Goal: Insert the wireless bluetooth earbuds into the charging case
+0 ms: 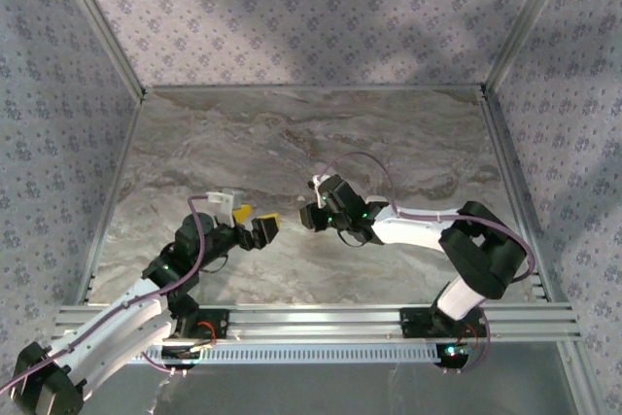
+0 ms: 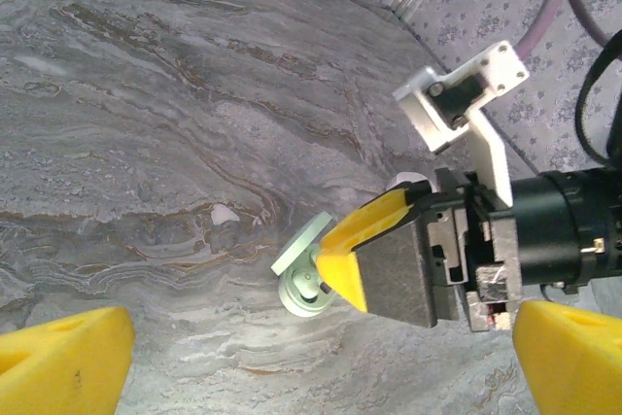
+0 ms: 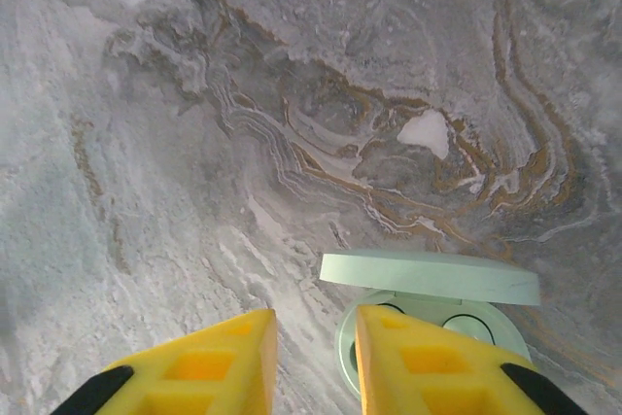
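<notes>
On marbled tabletop [image 3: 194, 94] — open mint charging case [image 3: 428, 279] just beside right gripper [image 3: 313, 320]

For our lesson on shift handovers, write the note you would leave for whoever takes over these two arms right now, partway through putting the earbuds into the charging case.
Left gripper: wide open, empty, hovering close to the right one.
Right gripper: partly open, nothing gripped, poised low over the case's near edge.
Charging case: mint, standing open on the table; I cannot tell whether its wells are filled.
Small white bit: lies on the table beyond the case, perhaps an earbud, perhaps only marble pattern.
Done: case is open.
Left: check the wells, seat any loose earbud.
</notes>
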Robot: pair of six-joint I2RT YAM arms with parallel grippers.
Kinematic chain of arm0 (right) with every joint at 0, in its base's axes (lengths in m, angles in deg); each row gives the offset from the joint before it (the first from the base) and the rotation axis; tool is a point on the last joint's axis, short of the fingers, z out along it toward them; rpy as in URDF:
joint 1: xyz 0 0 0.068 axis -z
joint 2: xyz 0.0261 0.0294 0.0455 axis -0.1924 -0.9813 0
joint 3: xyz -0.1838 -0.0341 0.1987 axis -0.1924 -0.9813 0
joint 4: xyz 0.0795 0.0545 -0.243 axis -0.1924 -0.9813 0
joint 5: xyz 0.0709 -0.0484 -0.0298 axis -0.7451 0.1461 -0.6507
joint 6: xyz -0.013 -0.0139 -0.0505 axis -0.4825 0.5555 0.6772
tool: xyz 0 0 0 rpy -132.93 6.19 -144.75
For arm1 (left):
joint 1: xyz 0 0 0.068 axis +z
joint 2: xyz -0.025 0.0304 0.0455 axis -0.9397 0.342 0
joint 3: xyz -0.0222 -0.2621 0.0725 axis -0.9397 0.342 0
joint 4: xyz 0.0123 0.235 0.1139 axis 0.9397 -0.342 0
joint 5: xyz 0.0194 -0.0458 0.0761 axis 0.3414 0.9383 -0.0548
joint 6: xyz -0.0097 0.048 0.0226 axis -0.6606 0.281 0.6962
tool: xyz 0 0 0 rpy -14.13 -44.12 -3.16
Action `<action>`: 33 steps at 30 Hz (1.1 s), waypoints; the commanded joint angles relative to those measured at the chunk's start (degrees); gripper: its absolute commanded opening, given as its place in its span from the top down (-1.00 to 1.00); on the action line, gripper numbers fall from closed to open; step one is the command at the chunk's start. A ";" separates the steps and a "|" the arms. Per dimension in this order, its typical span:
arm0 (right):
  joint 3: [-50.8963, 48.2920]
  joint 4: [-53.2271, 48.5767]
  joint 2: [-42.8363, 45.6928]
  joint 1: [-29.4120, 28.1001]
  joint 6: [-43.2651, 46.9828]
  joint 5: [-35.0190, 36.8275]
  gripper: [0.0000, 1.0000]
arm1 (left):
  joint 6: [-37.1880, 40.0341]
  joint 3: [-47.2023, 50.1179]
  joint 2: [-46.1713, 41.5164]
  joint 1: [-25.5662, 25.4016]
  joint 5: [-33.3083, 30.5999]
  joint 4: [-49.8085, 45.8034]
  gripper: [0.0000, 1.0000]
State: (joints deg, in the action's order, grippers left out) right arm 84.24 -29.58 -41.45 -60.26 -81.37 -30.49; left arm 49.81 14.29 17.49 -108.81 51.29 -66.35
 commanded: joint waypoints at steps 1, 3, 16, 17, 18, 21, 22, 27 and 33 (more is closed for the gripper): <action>-0.45 -2.11 3.96 -0.32 0.37 2.06 0.36 | 0.81 -0.23 -0.43 -0.48 0.30 0.44 -0.99; -1.08 -2.96 6.02 -0.23 0.39 2.57 0.29 | 0.82 -0.22 -0.14 -0.46 0.88 0.85 -0.99; -9.45 -9.52 25.40 5.49 -0.22 0.97 -0.27 | 0.64 -0.48 3.04 -0.81 4.96 4.20 -0.99; -10.34 -10.17 27.37 6.54 -0.33 0.31 -0.31 | 0.71 -0.50 3.13 -0.90 4.96 4.32 -0.99; -11.14 -10.78 29.29 7.59 -0.33 -0.45 -0.35 | 0.72 -0.40 3.28 -0.92 4.90 4.51 -0.99; -13.01 -13.09 34.49 11.23 -0.11 -3.26 -0.43 | 0.90 -0.19 4.15 -1.02 4.21 5.08 -1.00; -13.40 -13.79 35.84 12.37 0.01 -4.35 -0.46 | 0.99 -0.21 4.62 -1.01 4.09 5.20 -0.99; -14.66 -16.89 40.11 19.39 0.82 -12.13 -0.67 | 1.18 -0.42 8.18 -1.04 3.66 6.43 -0.99; -16.44 -13.63 39.02 24.74 0.92 -19.34 -0.97 | 1.51 -0.73 11.94 -1.09 2.55 7.54 -1.00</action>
State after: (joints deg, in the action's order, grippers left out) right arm 68.90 -43.96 -1.95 -36.87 -81.02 -44.15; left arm 49.89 14.29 28.50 -109.51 54.79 -61.82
